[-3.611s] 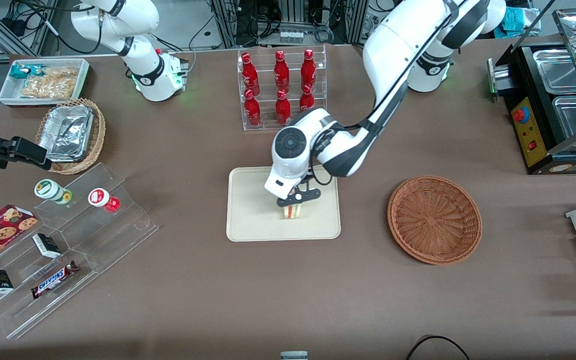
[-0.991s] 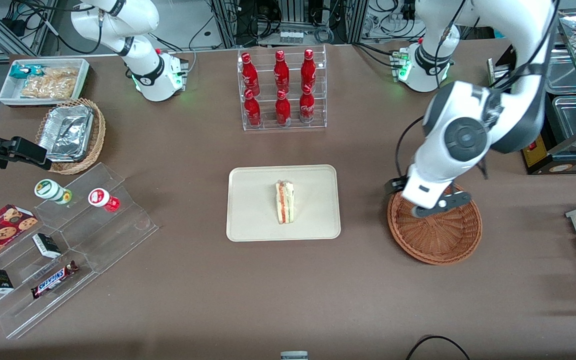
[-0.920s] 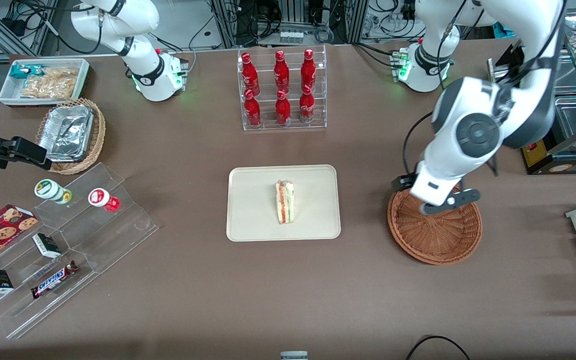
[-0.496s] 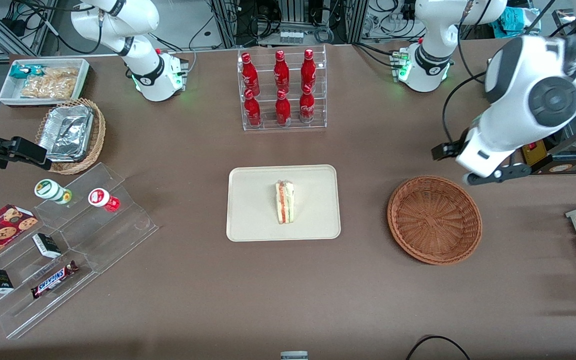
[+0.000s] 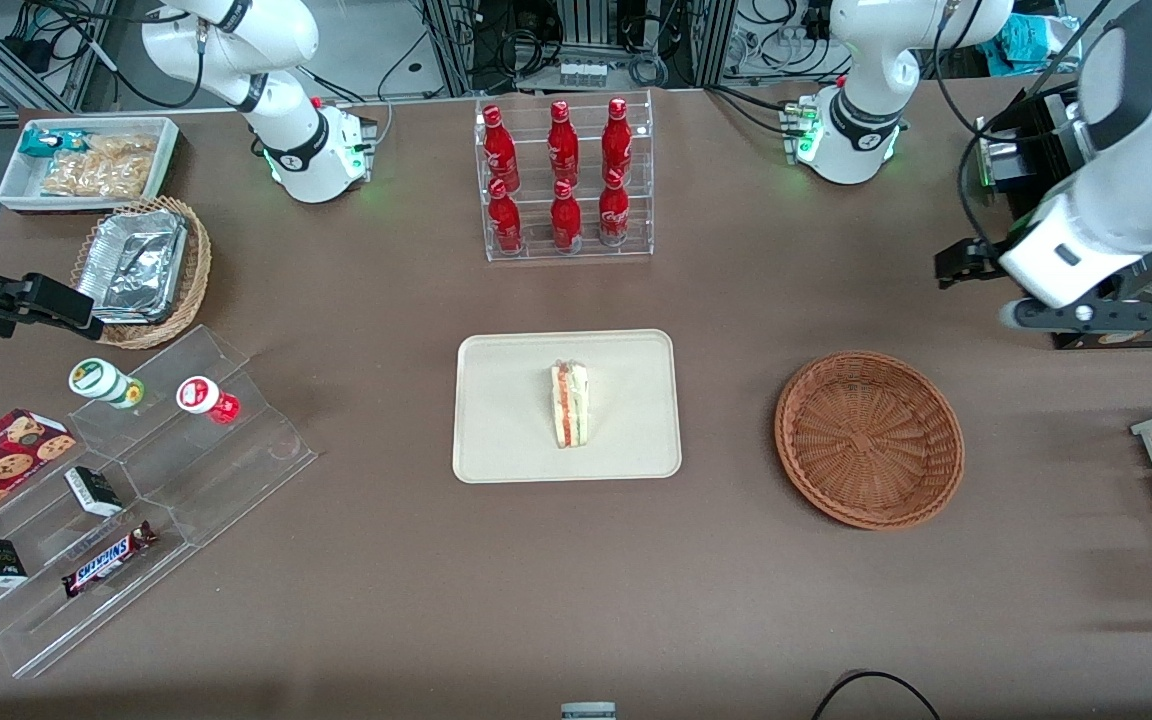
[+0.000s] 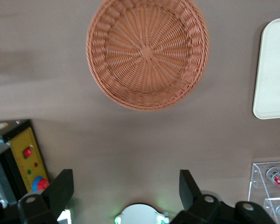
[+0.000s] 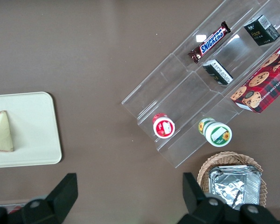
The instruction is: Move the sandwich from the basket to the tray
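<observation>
The sandwich (image 5: 570, 404) lies on the cream tray (image 5: 506, 420) in the middle of the table, its red and green filling showing; it also shows in the right wrist view (image 7: 1, 132) on the tray (image 7: 37, 135). The reddish-brown basket (image 5: 868, 438) sits empty toward the working arm's end; the left wrist view shows it (image 6: 147, 52) with a corner of the tray (image 6: 274, 74). My left gripper (image 5: 1076, 316) is open and empty, raised high, farther from the front camera than the basket and out toward the working arm's end. Its fingers (image 6: 60, 189) stand wide apart.
A clear rack of red bottles (image 5: 564, 180) stands farther back than the tray. A black food warmer (image 5: 1086, 200) stands beside the gripper. A clear stepped stand with snacks (image 5: 116, 500), a tan basket of foil containers (image 5: 141, 270) and a white snack bin (image 5: 86, 160) lie toward the parked arm's end.
My left gripper let go of the sandwich on the tray, then swung up over the basket and out toward the working arm's end. The sandwich stays on the tray.
</observation>
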